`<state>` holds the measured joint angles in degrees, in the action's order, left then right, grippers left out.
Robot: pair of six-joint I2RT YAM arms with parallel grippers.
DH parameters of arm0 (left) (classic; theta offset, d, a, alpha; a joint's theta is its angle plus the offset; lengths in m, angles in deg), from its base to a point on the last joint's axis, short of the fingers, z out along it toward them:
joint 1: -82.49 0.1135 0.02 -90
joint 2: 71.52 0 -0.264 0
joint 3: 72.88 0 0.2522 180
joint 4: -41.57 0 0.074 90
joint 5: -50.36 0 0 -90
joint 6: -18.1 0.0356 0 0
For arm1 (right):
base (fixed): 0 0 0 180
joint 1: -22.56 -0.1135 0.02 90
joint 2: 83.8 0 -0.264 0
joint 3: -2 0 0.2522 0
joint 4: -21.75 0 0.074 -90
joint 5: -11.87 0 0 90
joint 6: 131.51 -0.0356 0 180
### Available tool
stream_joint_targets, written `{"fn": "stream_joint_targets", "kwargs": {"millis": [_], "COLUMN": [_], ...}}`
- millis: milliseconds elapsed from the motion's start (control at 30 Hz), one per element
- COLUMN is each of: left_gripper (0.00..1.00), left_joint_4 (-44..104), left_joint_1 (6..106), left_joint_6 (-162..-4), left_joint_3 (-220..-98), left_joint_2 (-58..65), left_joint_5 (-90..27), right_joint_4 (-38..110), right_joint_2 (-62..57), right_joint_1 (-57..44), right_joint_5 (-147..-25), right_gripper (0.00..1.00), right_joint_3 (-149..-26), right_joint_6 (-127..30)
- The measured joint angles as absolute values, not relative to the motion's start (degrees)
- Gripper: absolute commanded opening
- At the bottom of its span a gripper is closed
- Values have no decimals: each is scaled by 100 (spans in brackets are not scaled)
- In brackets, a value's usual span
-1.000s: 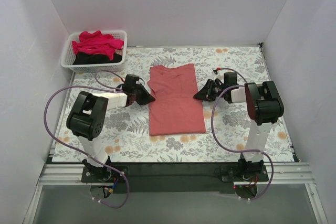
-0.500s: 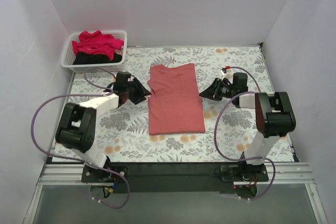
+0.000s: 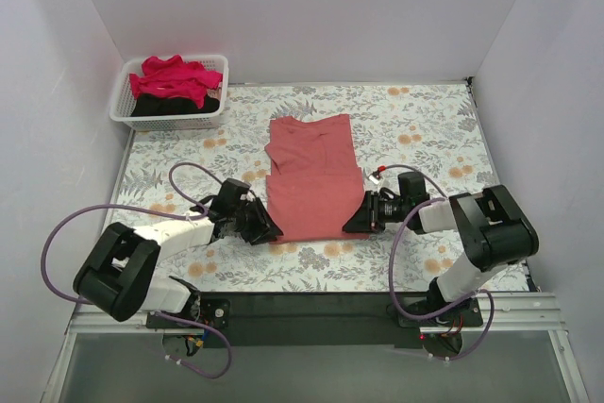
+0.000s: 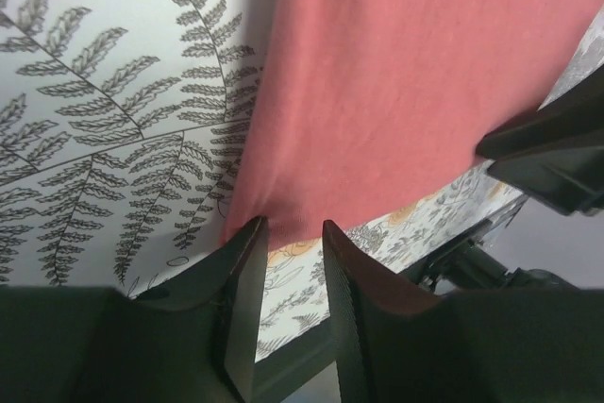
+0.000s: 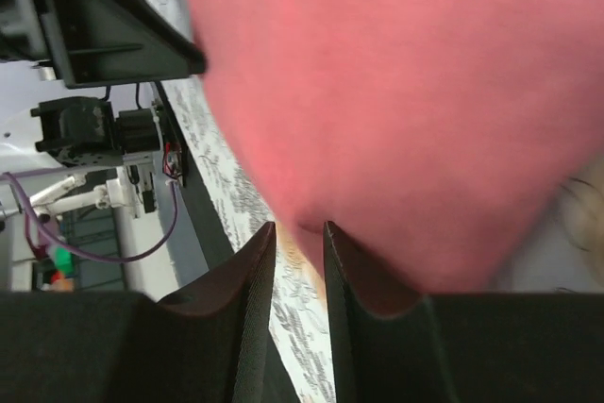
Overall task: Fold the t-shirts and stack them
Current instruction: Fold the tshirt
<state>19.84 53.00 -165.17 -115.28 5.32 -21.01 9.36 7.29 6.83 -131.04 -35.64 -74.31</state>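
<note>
A coral-red t-shirt (image 3: 314, 176), folded into a long strip, lies flat in the middle of the table. My left gripper (image 3: 268, 231) sits low at the shirt's near left corner. In the left wrist view it (image 4: 293, 228) is open, and the shirt's hem (image 4: 396, 73) lies right at the fingertips with table showing in the gap. My right gripper (image 3: 351, 226) is at the near right corner. In its wrist view it (image 5: 298, 228) is open too, with the shirt's edge (image 5: 396, 92) touching the tips. A crimson-pink t-shirt (image 3: 175, 77) lies on a black t-shirt (image 3: 179, 106) in the basket.
The white slatted basket (image 3: 121, 110) stands at the far left corner. The table's dark front edge (image 3: 311, 304) runs close on the near side of both grippers. White walls close in the left, right and back sides. Purple cables loop beside each arm.
Both grippers have moved from the shirt's mid sides down to its near corners. The left jaws, shut before, have opened. The shirt has not moved.
</note>
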Motion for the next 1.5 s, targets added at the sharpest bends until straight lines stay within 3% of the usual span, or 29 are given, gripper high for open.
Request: {"fn": "stream_joint_targets", "kwargs": {"millis": [267, 367, 500, 667, 767, 1067, 1500], "left_gripper": [27, 38, 51, 74, 79, 79, 46], "left_joint_4": [2312, 2178, 1499, 598, 179, -774, -1072], "left_joint_1": [5379, 5376, 5374, 5311, 5208, 4343, 3654], "left_joint_6": [-16869, -16858, -16718, -16528, -16419, -16255, -16231], "left_joint_3": [-11286, -11273, -11384, -11880, -12173, -12829, -13596], "left_joint_2": [617, 420, -181, -926, -1049, 84, 1472], "left_joint_5": [-1937, -2039, -2509, -3242, -3585, -4413, -5038], "right_joint_4": [730, 807, 1718, 3517, 4304, 5860, 6247], "right_joint_2": [1474, 1223, 281, -980, -1562, -2054, -1772], "right_joint_1": [1293, 1357, 1346, 1182, 1064, 292, -495], "right_joint_5": [-13596, -13530, -13051, -11670, -10770, -8427, -7616], "right_gripper": [33, 36, 47, 55, 57, 66, 67], "right_joint_3": [-3464, -3366, -3438, -4244, -4622, -4933, -4937], "right_joint_6": [-7588, -7551, -7112, -6215, -5916, -5643, -5748]}}
